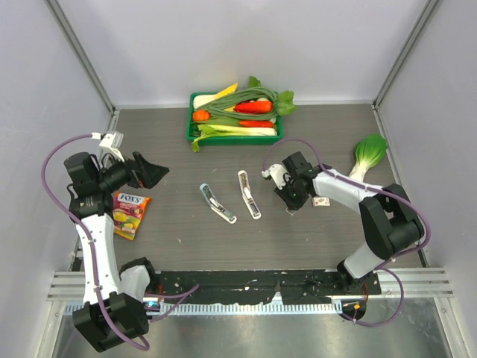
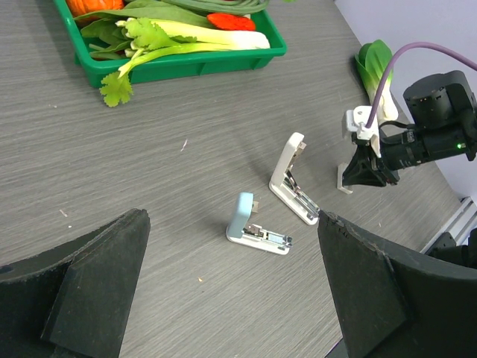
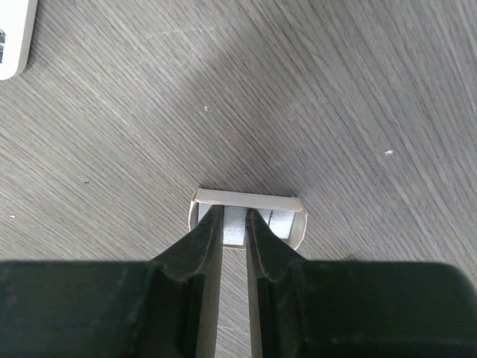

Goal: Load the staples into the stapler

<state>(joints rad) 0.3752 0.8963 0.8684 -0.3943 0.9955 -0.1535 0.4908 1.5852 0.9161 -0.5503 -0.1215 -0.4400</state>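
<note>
Right gripper fingers are drawn to a narrow slit and seem to pinch a silvery staple strip sitting in a small whitish tray on the worktop. The printed staples box lies just at its 3 o'clock. At its 9 o'clock the white stapler and the blue stapler lie hinged open, so I'd judge loading not yet done. The left gripper hangs wide open, holding nothing. Whether either magazine holds staples is too small to tell, and the fingers hide the strip's middle.
</note>
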